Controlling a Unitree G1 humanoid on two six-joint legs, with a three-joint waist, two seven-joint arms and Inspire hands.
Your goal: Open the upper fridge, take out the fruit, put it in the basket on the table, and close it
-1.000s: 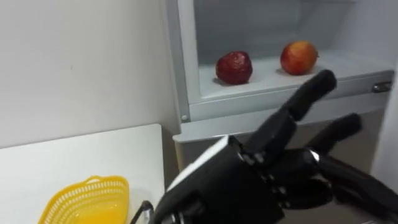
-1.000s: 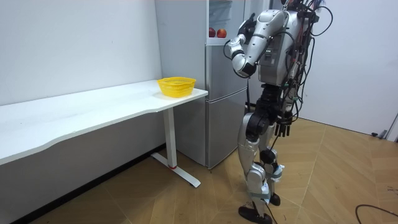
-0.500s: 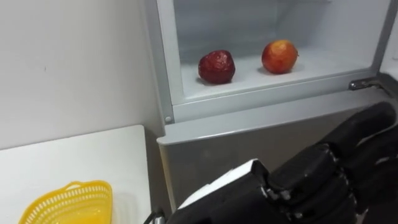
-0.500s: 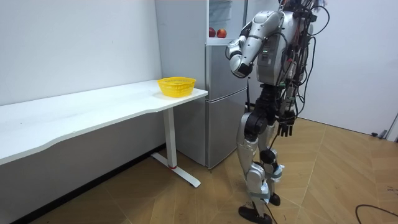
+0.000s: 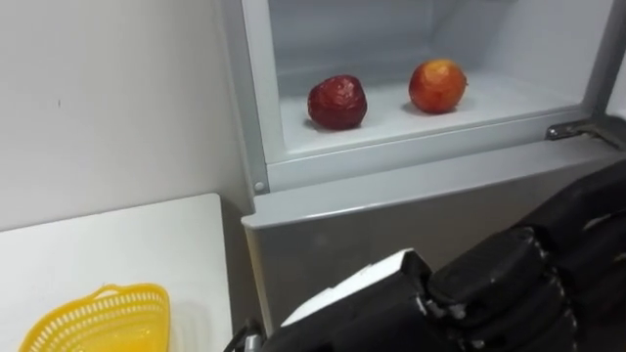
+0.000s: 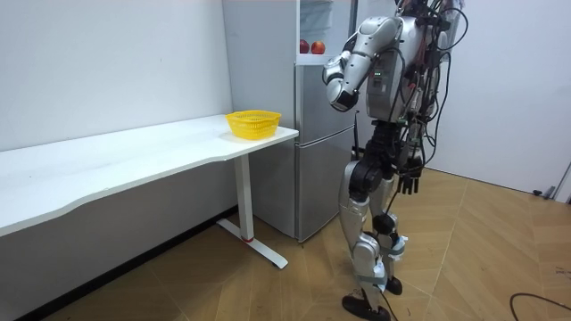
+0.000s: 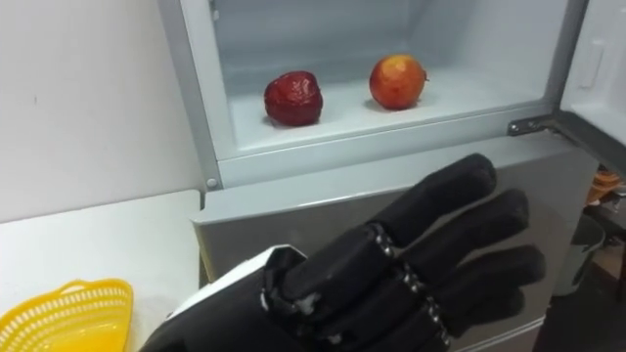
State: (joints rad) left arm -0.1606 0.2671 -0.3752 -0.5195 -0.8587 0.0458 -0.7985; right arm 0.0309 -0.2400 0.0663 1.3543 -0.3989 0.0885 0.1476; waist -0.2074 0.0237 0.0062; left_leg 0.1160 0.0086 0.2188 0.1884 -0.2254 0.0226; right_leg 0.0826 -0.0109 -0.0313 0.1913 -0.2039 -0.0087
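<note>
The upper fridge compartment [image 5: 411, 147] stands open in front of me. On its white shelf lie a dark red wrinkled fruit [image 5: 337, 102] on the left and an orange-red apple [image 5: 436, 85] to its right, apart from each other. My left hand [image 7: 421, 264] is raised before the fridge's grey lower front, below the shelf, fingers straight and holding nothing. In the room view I stand facing the fridge [image 6: 317, 134], and my right hand [image 6: 406, 183] hangs relaxed by my hip.
A yellow plastic basket [image 5: 93, 318] stands on the white table [image 5: 127, 244] to my left, right beside the fridge. The opened fridge door [image 7: 597, 68] stands at the right edge. The white wall runs behind the table.
The view has shifted right and my left hand has turned a little and moved slightly sideways. Both fruits lie where they were.
</note>
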